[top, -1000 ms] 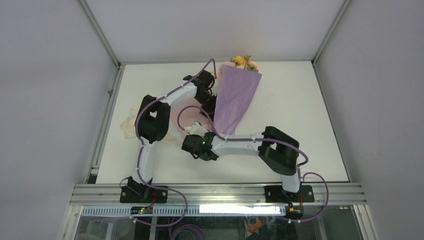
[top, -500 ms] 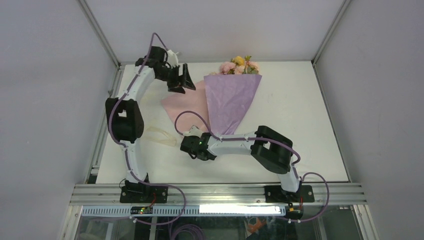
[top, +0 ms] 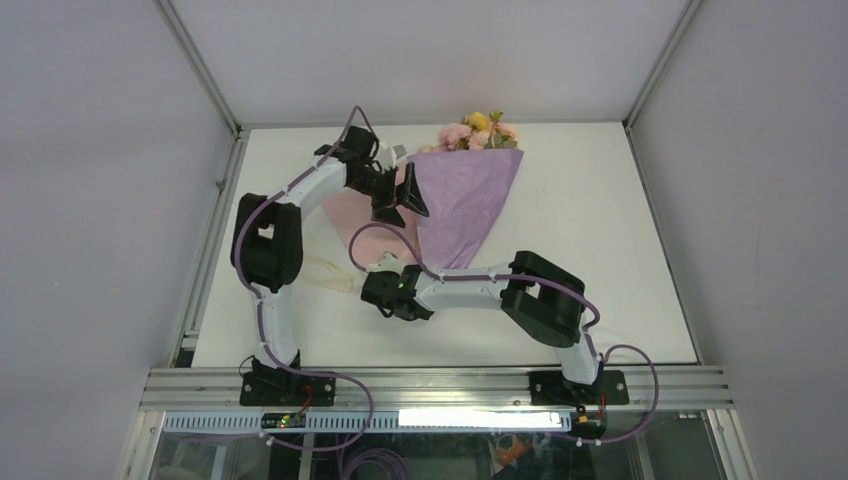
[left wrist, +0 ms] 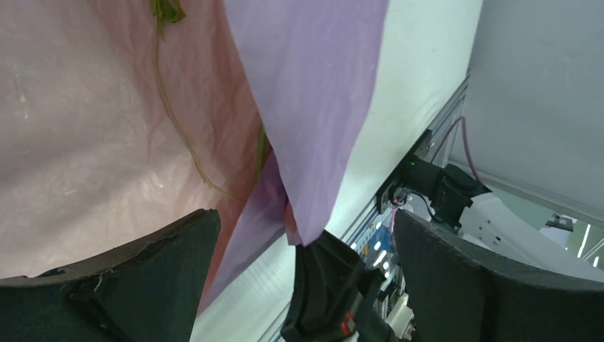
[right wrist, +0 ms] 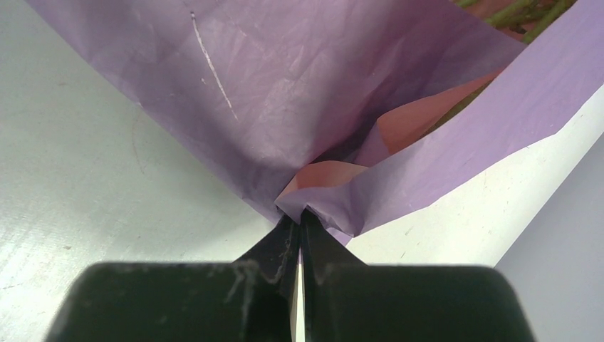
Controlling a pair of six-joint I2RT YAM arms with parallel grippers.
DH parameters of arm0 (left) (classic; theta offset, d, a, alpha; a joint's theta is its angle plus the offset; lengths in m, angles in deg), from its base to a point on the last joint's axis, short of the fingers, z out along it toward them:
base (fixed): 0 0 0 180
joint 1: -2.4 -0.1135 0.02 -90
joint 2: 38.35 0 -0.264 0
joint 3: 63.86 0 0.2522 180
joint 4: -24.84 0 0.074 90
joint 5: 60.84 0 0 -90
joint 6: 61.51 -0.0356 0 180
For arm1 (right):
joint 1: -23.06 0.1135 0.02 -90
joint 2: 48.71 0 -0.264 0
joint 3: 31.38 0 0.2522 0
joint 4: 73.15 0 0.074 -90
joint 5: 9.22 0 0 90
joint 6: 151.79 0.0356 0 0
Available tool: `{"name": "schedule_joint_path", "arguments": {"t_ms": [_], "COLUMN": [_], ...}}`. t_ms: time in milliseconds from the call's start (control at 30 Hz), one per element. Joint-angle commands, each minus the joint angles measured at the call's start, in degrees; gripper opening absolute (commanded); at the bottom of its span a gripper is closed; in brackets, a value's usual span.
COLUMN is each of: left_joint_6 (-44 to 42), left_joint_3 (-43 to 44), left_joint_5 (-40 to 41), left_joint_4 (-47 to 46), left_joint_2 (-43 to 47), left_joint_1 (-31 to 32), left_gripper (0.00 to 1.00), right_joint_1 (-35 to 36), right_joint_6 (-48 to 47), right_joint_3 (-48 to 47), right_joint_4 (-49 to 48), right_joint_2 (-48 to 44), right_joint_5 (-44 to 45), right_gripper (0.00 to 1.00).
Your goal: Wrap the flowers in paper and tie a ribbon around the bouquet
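**Right jaws pinch the cone's tip; left jaws spread over the pink side**

Low in the overhead frame, just left of centre, the right gripper is clenched on the narrow point of the paper. Its two fingers press together with the crumpled lilac tip caught between them. To its left, the cream ribbon lies in loose loops on the white table, just beside the left arm's elbow. Higher up, the left gripper hovers with its jaws spread wide, grasping nothing. It is over the edge where the lilac fold meets the paper's open pink side. Thin green stems lie on that pink side. At top centre, the flowers stick out of the cone's wide end, by the table's far edge.
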Motion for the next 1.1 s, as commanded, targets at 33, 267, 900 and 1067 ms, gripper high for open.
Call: {"name": "schedule_joint_path", "arguments": {"t_ms": [33, 267, 900, 1067], "left_joint_6": [1.79, 2.27, -1.57, -1.25], "left_joint_3": [5.03, 7.02, 3.15, 2.46], "left_joint_5": [0.77, -0.70, 17.07, 17.97], "left_joint_4": [-2.01, -2.56, 2.62, 2.69], "left_joint_2": [-3.89, -6.80, -12.08, -12.02], "left_joint_1": [3.89, 3.02, 0.83, 0.83], "left_gripper": [0.98, 0.00, 0.00, 0.00], "right_joint_1": [-0.17, -0.13, -1.17, -12.59], "right_joint_6": [-1.13, -1.62, -7.17, -0.73], "right_joint_3": [-1.15, -0.54, -6.30, -4.40], "right_joint_4": [-0.26, 0.60, 11.17, 2.62], "right_joint_2": [-0.59, -1.14, -16.12, -22.52], "right_joint_5": [-0.73, 0.11, -24.16, -49.92], "right_gripper": [0.00, 0.00, 0.53, 0.53]}}
